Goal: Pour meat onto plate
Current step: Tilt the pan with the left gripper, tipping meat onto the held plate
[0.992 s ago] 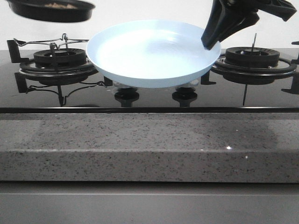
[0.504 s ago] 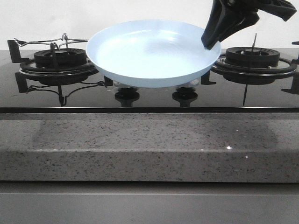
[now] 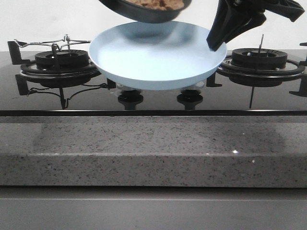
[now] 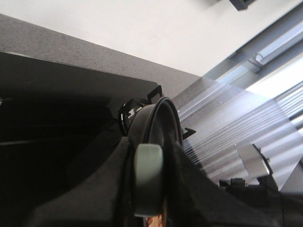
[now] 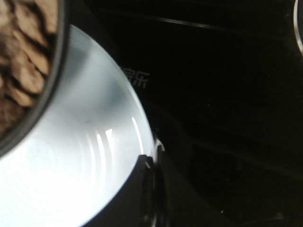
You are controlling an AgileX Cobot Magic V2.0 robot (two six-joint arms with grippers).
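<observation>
The pale blue plate (image 3: 153, 60) hangs tilted above the stove's middle, and my right gripper (image 3: 217, 44) is shut on its right rim. In the right wrist view that gripper (image 5: 152, 163) pinches the plate (image 5: 71, 161) at its edge. A black frying pan (image 3: 144, 10) is at the top of the front view, over the plate's far side, with the orange-brown meat (image 3: 158, 4) heaped inside it. The meat (image 5: 21, 71) lies inside the pan's rim (image 5: 56, 90), none on the plate. My left gripper (image 4: 149, 158) is shut on the pan's grey-green handle (image 4: 148, 175); it is out of the front view.
A black glass stove top carries a burner with a wire grate on the left (image 3: 61, 60) and another on the right (image 3: 259, 60). Two knobs (image 3: 130, 98) (image 3: 189, 98) sit under the plate. A speckled granite counter edge (image 3: 153, 148) runs along the front.
The pan went from the upper left, out of view, to above the plate's far middle. The plate and right gripper have stayed put.
</observation>
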